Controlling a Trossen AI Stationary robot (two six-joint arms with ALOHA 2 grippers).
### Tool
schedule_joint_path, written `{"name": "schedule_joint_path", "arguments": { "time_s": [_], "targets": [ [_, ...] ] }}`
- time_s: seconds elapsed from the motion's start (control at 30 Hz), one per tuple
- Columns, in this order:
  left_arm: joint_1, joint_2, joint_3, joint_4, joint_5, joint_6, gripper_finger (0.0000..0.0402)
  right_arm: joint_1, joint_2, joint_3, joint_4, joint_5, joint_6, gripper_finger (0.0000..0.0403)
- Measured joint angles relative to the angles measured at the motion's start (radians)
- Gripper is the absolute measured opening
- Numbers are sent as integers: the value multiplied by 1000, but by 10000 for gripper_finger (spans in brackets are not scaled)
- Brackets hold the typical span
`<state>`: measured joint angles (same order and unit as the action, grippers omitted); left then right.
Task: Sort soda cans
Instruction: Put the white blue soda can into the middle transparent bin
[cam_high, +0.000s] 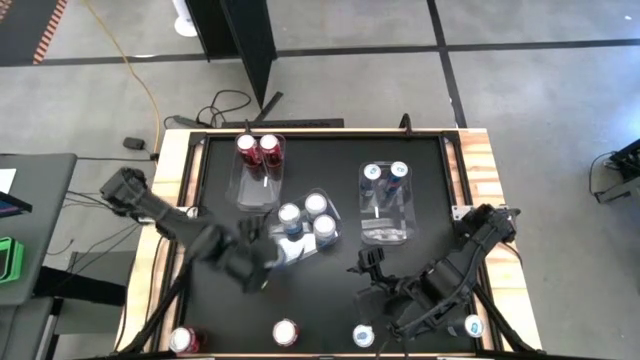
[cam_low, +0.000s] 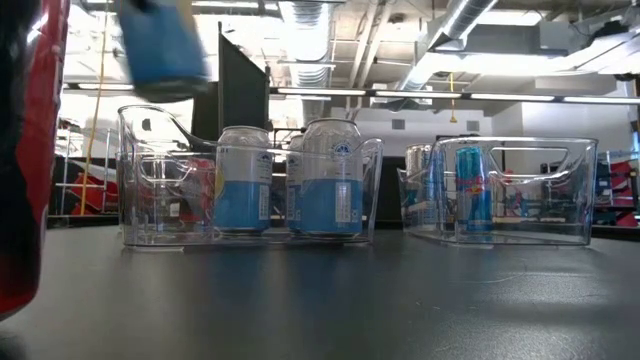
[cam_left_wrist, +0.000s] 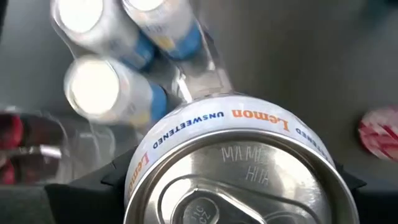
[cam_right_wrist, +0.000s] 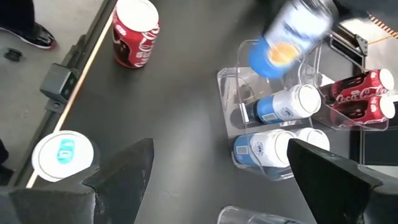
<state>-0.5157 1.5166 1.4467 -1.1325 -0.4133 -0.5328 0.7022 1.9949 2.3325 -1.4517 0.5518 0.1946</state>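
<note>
1. High view: the left gripper (cam_high: 268, 262) hovers beside the middle bin (cam_high: 322, 240), which holds three silver-blue cans (cam_high: 307, 217).
2. Left wrist view: its jaws clasp a lemon can (cam_left_wrist: 233, 168); I'd say it goes in next, lowered upright.
3. Right wrist view: the right gripper (cam_right_wrist: 217, 171) waits wide open, empty.

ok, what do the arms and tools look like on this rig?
Both arms are dark, near-black, built of chunky jointed segments. The left arm and right arm look alike, with black cabling running along the links. Each tool ends in two flat, angular black fingers, matte, wedge-shaped toward the tips. No markings or labels are readable.
</note>
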Motion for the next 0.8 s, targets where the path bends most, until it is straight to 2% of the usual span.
{"name": "schedule_joint_path", "arguments": {
  "time_s": [0.17, 0.33, 0.57, 0.8],
  "targets": [
    [155, 9, 0, 105, 84, 198, 291, 16, 0, 0, 0, 0, 20, 388],
    [250, 17, 0, 138, 128, 298, 291, 25, 0, 0, -8, 0, 26, 388],
    [302, 96, 0, 159, 207, 364, 291, 25, 0, 0, -12, 0, 34, 388],
    [320, 184, 0, 176, 208, 419, 291, 25, 0, 0, -14, 0, 44, 388]
  ]
}}
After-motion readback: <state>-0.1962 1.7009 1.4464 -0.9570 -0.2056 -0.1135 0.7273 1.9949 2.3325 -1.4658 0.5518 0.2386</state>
